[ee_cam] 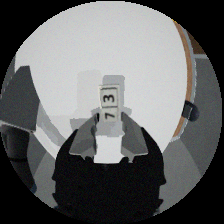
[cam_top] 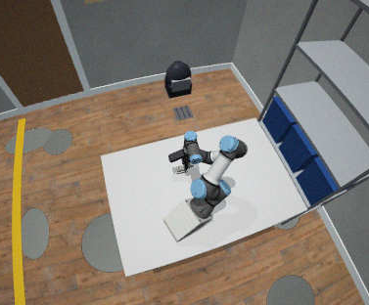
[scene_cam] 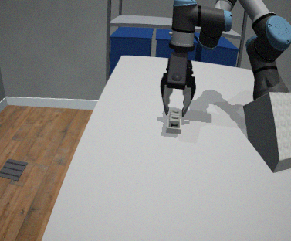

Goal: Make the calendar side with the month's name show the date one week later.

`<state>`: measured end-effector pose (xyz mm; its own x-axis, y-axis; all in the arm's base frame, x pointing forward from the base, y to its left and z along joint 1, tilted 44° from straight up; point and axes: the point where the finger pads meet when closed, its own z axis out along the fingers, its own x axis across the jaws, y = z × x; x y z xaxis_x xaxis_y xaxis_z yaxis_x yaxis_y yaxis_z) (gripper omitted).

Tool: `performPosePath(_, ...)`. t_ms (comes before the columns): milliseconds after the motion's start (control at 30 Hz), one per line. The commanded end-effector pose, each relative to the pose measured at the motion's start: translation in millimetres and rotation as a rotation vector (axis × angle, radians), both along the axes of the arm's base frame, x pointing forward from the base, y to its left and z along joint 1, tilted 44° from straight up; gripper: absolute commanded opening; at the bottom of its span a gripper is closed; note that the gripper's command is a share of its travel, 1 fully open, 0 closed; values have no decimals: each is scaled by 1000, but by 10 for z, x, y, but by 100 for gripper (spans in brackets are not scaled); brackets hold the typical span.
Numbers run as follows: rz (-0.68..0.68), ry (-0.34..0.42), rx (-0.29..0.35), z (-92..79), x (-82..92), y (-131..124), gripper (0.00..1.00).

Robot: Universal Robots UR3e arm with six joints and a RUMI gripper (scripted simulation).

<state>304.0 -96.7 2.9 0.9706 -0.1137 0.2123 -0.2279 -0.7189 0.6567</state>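
Gripper poised over the calendar cubes

Calendar tray (scene_cam: 172,130) sits on the white table (scene_cam: 139,185), near its middle in the top view, with two digit cubes seated in it one behind the other. From the wrist camera the far cube (ee_cam: 110,96) shows a "3" on its upper face and the near cube (ee_cam: 109,115) shows a "7"; both appear to lie flat in the tray.

The gripper (scene_cam: 176,112) hangs straight down over the tray, its two dark fingers (scene_cam: 166,104) reaching to either side of the far end of the cubes as seen from the exterior camera. In the wrist view the fingertips flank the near cube at 9 and 3 o'clock with a sliver of space on each side. The jaws are parted and released, grasping nothing.

The arm's textured pedestal (scene_cam: 282,127) stands at 3 o'clock from the tray in the exterior view, well apart from it. A shelf rack (cam_top: 294,49) with blue bins (cam_top: 296,147) stands at the table's 2 o'clock edge in the top view.
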Motion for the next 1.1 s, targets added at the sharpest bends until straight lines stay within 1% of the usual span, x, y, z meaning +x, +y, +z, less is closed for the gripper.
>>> performPosePath(0,0,-1,0,35,1,32,28)
performPosePath(467,0,-1,0,274,-25,258,28)
performPosePath(533,0,-1,0,274,-25,258,28)
performPosePath(900,0,-1,0,486,-48,459,28)
performPosePath(1067,0,-1,0,544,-55,514,28)
